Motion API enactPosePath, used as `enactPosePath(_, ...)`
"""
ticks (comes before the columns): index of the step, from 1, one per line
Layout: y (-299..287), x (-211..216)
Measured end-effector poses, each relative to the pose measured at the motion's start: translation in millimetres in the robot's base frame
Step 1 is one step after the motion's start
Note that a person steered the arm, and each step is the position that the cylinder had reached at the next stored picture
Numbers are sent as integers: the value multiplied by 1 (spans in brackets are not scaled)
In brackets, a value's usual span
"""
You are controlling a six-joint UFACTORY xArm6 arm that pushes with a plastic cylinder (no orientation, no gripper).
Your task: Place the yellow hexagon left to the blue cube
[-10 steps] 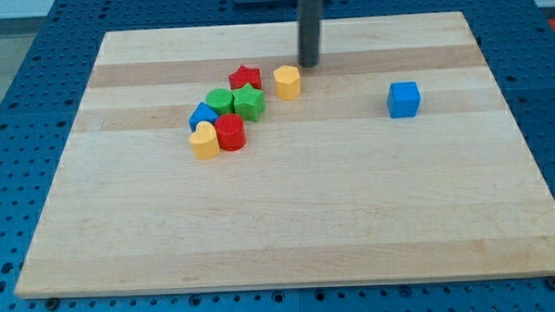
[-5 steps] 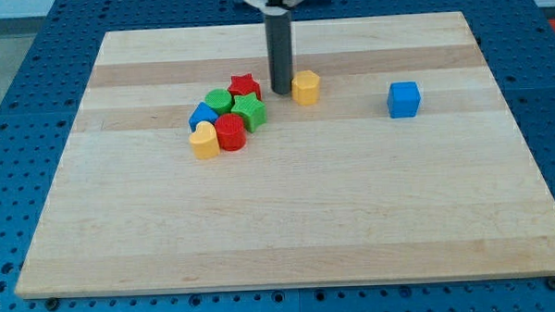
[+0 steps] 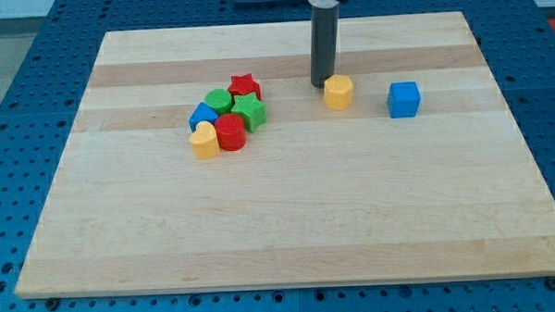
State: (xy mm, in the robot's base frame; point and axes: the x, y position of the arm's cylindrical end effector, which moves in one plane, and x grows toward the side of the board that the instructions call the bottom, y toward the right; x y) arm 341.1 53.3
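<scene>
The yellow hexagon (image 3: 338,92) lies on the wooden board (image 3: 289,220), right of the middle near the view's top. The blue cube (image 3: 404,99) sits to its right, with a gap of about one block's width between them. My tip (image 3: 320,84) rests at the hexagon's upper left edge, touching or nearly touching it. The dark rod rises straight from there out of the view's top.
A cluster of blocks lies left of the middle: a red star (image 3: 244,85), a green round block (image 3: 219,101), a green star (image 3: 250,112), a blue block (image 3: 203,115), a red cylinder (image 3: 229,132) and a yellow block (image 3: 203,140). Blue pegboard (image 3: 17,109) surrounds the board.
My tip went from the hexagon's upper right around to its left side, then swept right. The yellow hexagon has slid right, away from the cluster and toward the blue cube.
</scene>
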Motion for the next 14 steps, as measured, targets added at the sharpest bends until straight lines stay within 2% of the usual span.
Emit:
enactPosePath(1, 9, 19)
enactPosePath(3, -40, 29)
enactPosePath(4, -36, 55)
enactPosePath(5, -24, 63)
enactPosePath(8, 21, 63)
enactPosePath(10, 19, 74)
enactPosePath(12, 6, 177)
enactPosePath(14, -62, 224)
